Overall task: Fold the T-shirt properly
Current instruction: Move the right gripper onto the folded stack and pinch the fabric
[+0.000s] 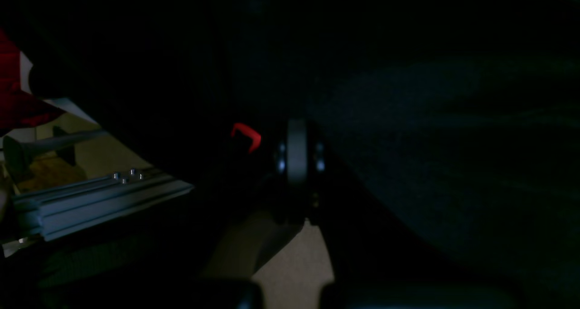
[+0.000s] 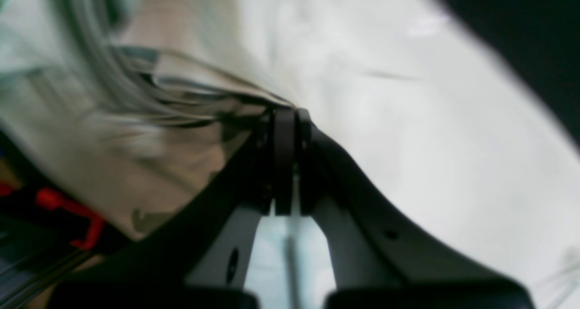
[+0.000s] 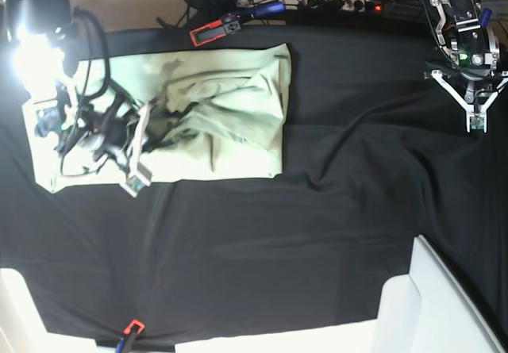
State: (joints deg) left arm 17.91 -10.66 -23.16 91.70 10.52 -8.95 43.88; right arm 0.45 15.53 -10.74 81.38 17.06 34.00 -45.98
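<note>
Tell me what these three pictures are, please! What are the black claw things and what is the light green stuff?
These show a robot with two arms, and each arm ends in a claw called a gripper. One picture looks down from above on a table covered with a black cloth. The light green thing is a T-shirt, lying crumpled on it. The other two pictures come from small cameras on the robot's wrists. The right gripper is over the shirt, and its close-up shows its two fingers pinched shut on a bit of the pale fabric. The left gripper waits off to the side, shut, holding nothing; its picture is very dark. At the table's far edge lies a red and black clamp.
</note>
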